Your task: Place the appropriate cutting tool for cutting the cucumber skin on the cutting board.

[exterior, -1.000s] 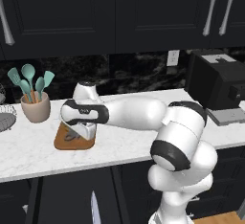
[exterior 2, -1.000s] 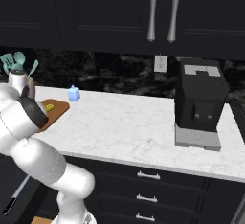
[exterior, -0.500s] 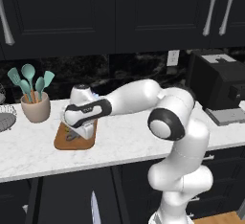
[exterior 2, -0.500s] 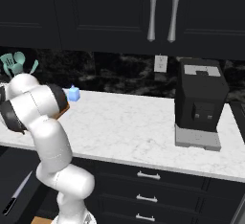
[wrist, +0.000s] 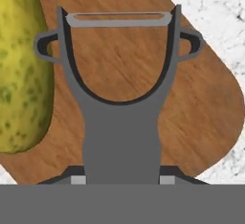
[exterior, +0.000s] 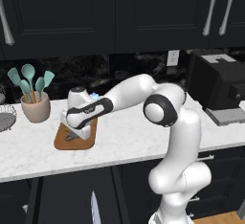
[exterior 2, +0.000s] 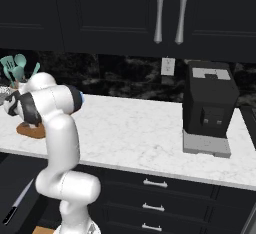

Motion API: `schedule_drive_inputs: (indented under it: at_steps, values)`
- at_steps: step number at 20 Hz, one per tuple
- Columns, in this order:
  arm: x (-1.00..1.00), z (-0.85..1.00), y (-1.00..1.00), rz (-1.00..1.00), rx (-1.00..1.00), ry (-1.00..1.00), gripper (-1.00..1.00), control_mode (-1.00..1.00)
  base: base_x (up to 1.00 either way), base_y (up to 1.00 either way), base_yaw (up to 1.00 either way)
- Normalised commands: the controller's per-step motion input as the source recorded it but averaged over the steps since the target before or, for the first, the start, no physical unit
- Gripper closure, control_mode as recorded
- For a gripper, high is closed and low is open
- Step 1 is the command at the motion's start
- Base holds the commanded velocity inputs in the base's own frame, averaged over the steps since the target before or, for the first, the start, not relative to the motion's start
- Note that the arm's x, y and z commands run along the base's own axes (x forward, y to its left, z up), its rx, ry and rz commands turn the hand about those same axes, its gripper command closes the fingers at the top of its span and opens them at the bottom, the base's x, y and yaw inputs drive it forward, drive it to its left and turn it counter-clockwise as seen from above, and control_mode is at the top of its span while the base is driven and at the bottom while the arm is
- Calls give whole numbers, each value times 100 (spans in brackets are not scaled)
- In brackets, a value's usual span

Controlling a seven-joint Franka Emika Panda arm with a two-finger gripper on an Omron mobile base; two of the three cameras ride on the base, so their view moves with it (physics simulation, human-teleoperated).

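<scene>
holding the peeler [wrist: 122, 117] low over the board [wrist: 191, 108], fingers [wrist: 122, 180] clamped on its handle, forked head pointing ahead, cucumber [wrist: 21, 74] lying on the board just beside it. this looks like the placing step, nearly done; next the fingers should part to leave the peeler flat on the board, then lift clear of the worktop [exterior: 124, 146]

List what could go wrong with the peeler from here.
1. The gripper holds the peeler by its handle right beside the cucumber; a sideways drift could nudge the cucumber.
2. The cutting board ends close to the peeler's other side, so a release there might leave the peeler partly on the counter.
</scene>
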Motion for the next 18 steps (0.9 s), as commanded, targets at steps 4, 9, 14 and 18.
schedule_drive_inputs:
  at_steps: [4,9,14,18]
  values:
    - [26,-34,0,-1,0,0,100,-100,0,0,0]
    - [5,-13,-11,-2,0,0,-100,-100,0,0,0]
    - [-14,2,-37,-5,1,0,-100,-100,0,0,0]
    - [-24,16,-69,-6,8,0,-100,-100,0,0,0]
